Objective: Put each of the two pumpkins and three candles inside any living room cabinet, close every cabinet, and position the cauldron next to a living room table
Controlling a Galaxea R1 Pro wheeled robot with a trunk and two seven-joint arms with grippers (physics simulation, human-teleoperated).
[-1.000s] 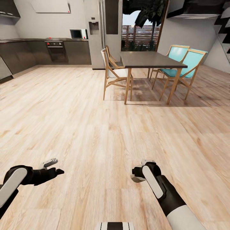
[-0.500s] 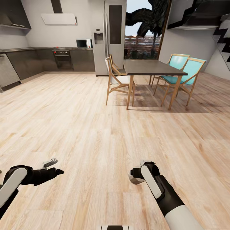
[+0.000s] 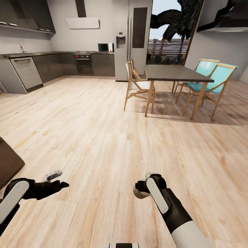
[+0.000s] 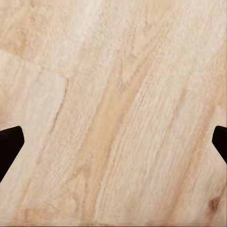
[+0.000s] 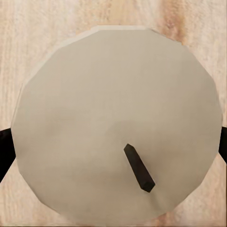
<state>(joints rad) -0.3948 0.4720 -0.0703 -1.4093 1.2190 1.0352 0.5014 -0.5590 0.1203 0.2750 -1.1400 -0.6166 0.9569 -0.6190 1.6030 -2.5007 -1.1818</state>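
Note:
A candle (image 5: pixel 94 118), a pale grey-tan cylinder with a small dark wick, sits between the dark fingertips of my right gripper (image 5: pixel 113 142), which is shut on it. In the head view that candle (image 3: pixel 139 194) shows as a pale stub under the right gripper (image 3: pixel 143 187), low over the wooden floor. My left gripper (image 3: pixel 57 181) hangs open at the lower left; the left wrist view has its fingertips (image 4: pixel 10 142) wide apart over bare planks, the left gripper (image 4: pixel 113 142) holding nothing. Pumpkins, cauldron and the glass table are out of view.
A dark dining table (image 3: pixel 175 73) with wooden and turquoise chairs (image 3: pixel 206 77) stands ahead to the right. Dark grey kitchen units (image 3: pixel 58 63) and a tall fridge (image 3: pixel 134 38) line the far wall. A dark-brown furniture corner (image 3: pixel 7 162) juts in at the left edge.
The whole head view has swung to the left, so the dining table slid rightward and a dark-brown corner came in at the left edge. The left arm keeps its pose, the right has shifted a little to the left, the candle still held.

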